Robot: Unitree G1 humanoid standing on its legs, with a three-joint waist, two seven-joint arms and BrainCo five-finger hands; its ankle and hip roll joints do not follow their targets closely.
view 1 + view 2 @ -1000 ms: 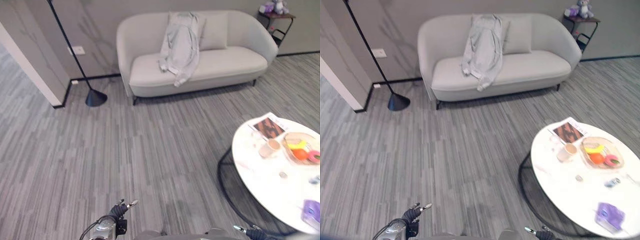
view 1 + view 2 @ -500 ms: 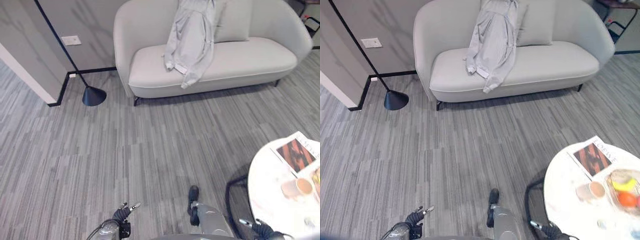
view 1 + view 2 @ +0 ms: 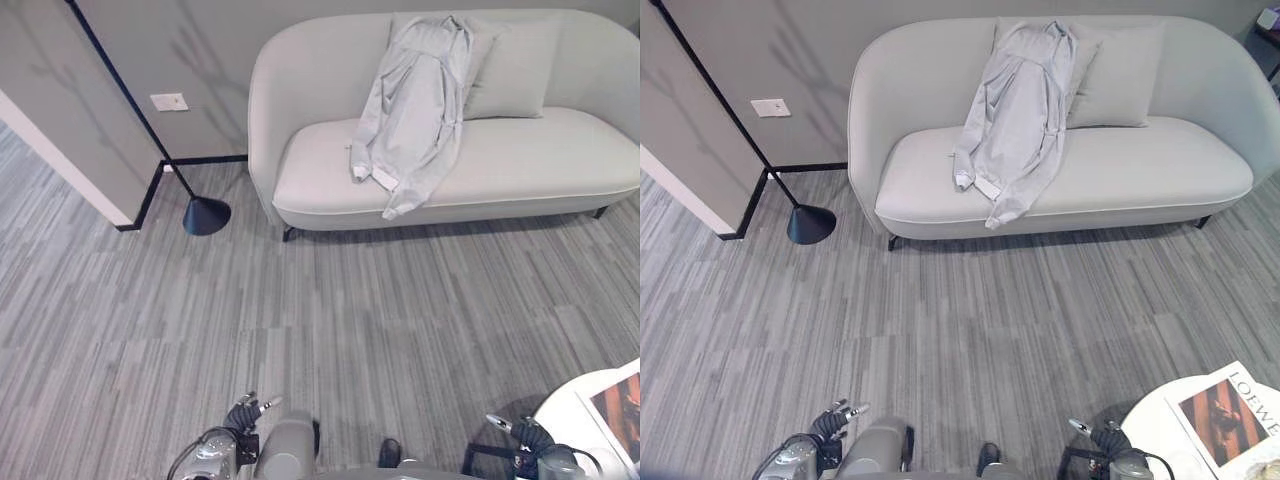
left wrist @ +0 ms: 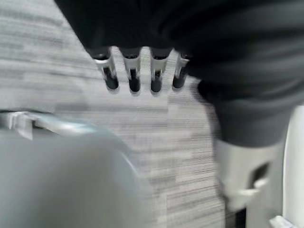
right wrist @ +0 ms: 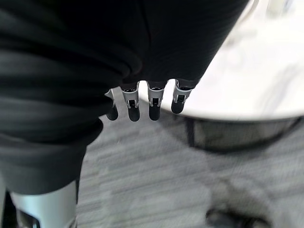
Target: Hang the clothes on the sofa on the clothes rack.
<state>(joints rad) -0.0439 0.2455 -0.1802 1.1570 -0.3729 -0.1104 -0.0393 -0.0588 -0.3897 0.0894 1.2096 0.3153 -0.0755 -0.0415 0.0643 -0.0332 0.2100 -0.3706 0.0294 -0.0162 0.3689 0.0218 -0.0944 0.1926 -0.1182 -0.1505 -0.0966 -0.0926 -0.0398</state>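
A pale grey garment lies draped over the backrest and seat of the light grey sofa, one sleeve hanging past the seat's front edge. Low down at my sides, far from the sofa, are my left hand and my right hand. In the left wrist view the left fingers hang straight over the carpet with nothing in them. In the right wrist view the right fingers are straight and empty too, beside the white table.
A black floor lamp stands left of the sofa, its base on the carpet. A wall corner juts out at the left. A cushion leans on the sofa's back. The round white table carries a magazine at the lower right.
The camera has moved closer to the sofa and turned left, so the table has slid to the lower right corner. Both hands stay low and empty.
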